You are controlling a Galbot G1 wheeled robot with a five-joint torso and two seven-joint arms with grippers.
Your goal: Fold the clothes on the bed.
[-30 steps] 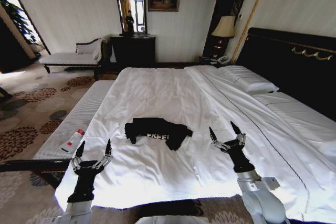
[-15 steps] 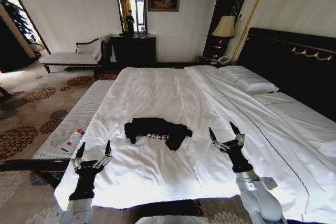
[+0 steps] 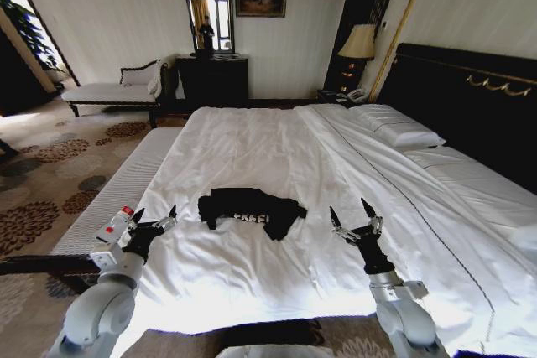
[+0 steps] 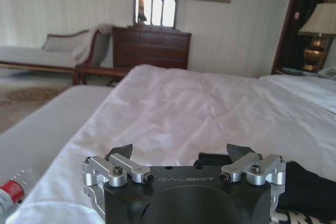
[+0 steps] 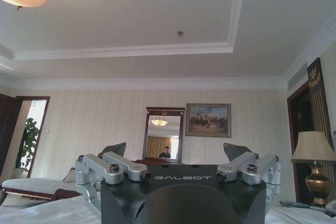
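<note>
Now your left hand (image 3: 153, 223) and right hand (image 3: 351, 217), fingers apart and empty, flank the crumpled black T-shirt (image 3: 250, 209) between them on the bed (image 3: 252, 148), placed to grasp it.

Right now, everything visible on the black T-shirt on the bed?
The black short-sleeved T-shirt of soft cloth lies crumpled and unfolded, bunched into a wide, low heap with a sleeve flap drooping at one end. Small white lettering shows partly along its near edge. It rests on the white duvet of the large bed, toward the foot end, between the left gripper and the right gripper. Both are open and apart from it. Only the duvet touches it.
</note>
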